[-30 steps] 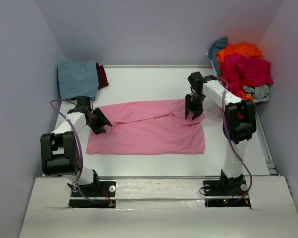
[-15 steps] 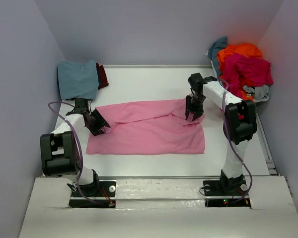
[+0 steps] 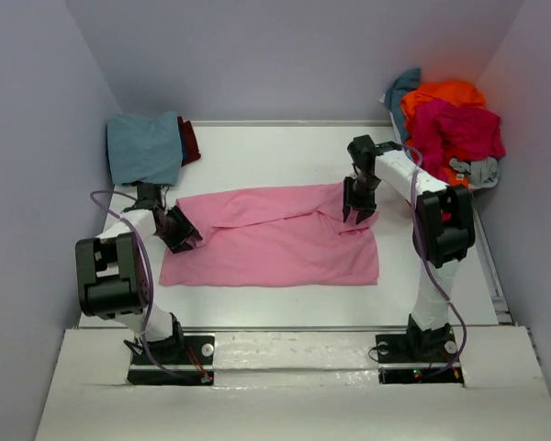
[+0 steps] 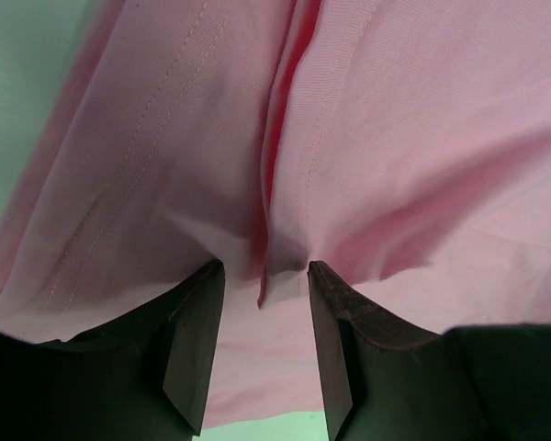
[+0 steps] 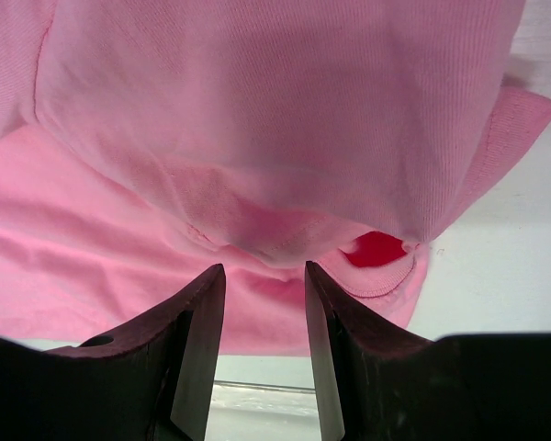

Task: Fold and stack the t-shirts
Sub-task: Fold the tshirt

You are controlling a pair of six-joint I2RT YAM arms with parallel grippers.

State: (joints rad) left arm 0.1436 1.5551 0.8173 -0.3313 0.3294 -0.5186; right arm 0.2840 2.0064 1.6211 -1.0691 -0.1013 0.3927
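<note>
A light pink t-shirt lies spread on the table, its back edge folded toward the middle. My left gripper is at its left end, jaws apart, tips on a ridge of pink cloth. My right gripper is at its back right corner, jaws apart over a folded layer and the collar. A folded dusty teal-blue shirt lies at the back left. Orange, crimson-magenta, teal and grey shirts are heaped at the back right.
A dark red cloth sticks out beside the teal-blue shirt. Grey walls close in the table on the left, back and right. The arm bases stand at the near edge.
My left gripper has come down a little at the pink shirt's end. My right gripper has barely moved. The shirt lies the same.
</note>
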